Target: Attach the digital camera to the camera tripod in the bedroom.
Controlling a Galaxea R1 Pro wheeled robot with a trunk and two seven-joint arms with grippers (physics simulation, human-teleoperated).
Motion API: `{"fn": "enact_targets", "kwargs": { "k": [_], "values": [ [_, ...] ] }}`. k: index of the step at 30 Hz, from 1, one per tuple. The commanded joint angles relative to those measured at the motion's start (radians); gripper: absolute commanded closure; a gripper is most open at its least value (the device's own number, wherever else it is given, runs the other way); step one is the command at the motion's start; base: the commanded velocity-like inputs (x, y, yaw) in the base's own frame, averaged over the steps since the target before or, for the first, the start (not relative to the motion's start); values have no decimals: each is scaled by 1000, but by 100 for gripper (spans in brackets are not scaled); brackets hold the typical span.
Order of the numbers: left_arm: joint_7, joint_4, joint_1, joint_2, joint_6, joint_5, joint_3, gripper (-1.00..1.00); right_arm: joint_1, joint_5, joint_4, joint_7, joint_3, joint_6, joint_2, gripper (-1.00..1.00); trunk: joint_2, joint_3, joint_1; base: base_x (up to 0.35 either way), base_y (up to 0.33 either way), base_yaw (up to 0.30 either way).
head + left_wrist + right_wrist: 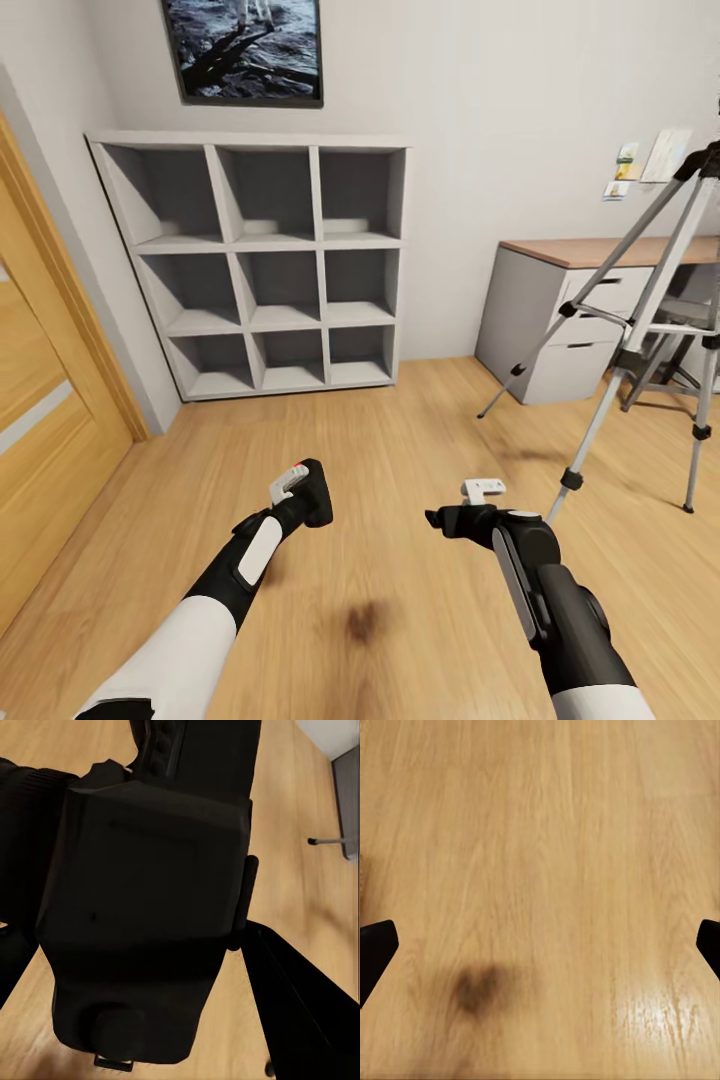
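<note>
Both arms extend forward and low. Left gripper [305, 492] closed on the digital camera [142, 907]; right gripper [440, 521] spread wide.

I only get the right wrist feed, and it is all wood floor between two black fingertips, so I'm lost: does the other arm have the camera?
Observer: Yes. The left gripper is shut on the digital camera.
Operator: Where is the tripod?
Observer: The camera tripod stands ahead to the robot's right, in front of the desk.
Operator: Is my right gripper holding anything?
Observer: No. The right gripper is open, over the bare floor.
</note>
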Motion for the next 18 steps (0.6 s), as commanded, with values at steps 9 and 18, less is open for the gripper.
{"fn": "enact_targets", "kwargs": {
  "k": [9, 18],
  "values": [
    [3, -2, 0, -1, 7, 11, 4, 100, -1, 7, -1, 6, -2, 10, -1, -100, 2, 34, -4, 0, 0, 0],
    [3, -2, 0, -1, 7, 11, 4, 100, -1, 6, -1, 6, -3, 11, -2, -100, 4, 69, -8, 0, 0, 0]
  ]
}}
